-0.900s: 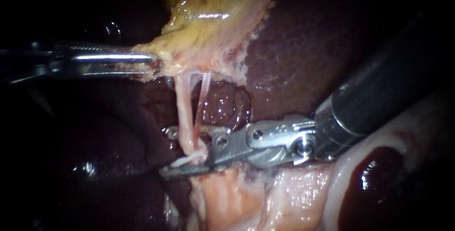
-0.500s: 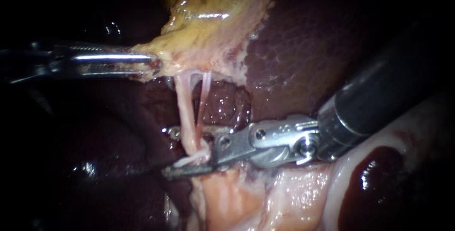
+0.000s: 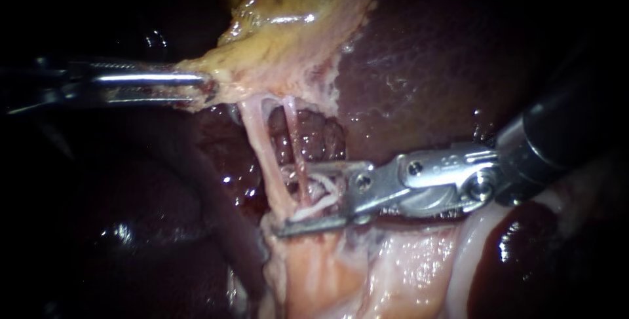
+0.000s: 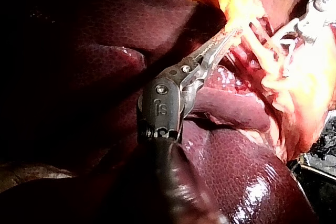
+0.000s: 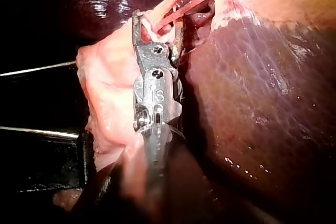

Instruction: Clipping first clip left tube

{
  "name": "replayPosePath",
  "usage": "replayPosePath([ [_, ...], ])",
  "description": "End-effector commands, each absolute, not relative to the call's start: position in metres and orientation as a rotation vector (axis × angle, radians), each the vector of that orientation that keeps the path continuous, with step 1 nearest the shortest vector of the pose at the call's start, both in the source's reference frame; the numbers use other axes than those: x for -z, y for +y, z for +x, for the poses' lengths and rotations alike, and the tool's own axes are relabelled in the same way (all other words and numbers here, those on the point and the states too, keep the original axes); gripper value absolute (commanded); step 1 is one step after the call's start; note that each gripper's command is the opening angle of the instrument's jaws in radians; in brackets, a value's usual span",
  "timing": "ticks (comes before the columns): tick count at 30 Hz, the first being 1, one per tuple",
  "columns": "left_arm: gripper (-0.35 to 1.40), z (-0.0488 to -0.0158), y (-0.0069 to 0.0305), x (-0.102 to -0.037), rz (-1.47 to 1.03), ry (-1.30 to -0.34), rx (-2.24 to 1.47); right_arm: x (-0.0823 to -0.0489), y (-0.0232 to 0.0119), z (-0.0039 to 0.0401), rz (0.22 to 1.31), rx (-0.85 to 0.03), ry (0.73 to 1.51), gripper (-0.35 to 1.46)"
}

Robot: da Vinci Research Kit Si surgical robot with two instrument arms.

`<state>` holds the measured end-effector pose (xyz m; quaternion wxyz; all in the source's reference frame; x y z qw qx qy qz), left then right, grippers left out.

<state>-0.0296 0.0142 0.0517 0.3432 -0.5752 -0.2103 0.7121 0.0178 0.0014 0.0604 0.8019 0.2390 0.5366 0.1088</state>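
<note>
Left tube (image 3: 263, 149) runs taut from gallbladder (image 3: 295, 31) down to the pale stump. Right instrument (image 3: 282, 201): jaws parted, straddling its lower end, thin neighbouring tube (image 3: 298, 155) also inside, likely lining up the clip. Left instrument (image 3: 209, 87): jaws clamped on the gallbladder edge, apparently for tension.

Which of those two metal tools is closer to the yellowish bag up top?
Left. My left instrument has its jaws shut on the gallbladder's lower edge, so it touches it. My right instrument sits lower, apart from it, with the tubes passing between its open jaws.
</note>
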Motion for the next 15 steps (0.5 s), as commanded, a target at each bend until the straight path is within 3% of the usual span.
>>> replayPosePath([
  [1,-0.35,-0.0296,0.0142,-0.0517,-1.496,-0.548,-1.850,-0.0606,0.0015,0.0175,0.510,-0.233,1.146,0.48],
  [15,-0.35,-0.0291,0.0143,-0.0516,-1.500,-0.546,-1.845,-0.0592,0.0030,0.0147,0.507,-0.246,1.128,0.48],
])
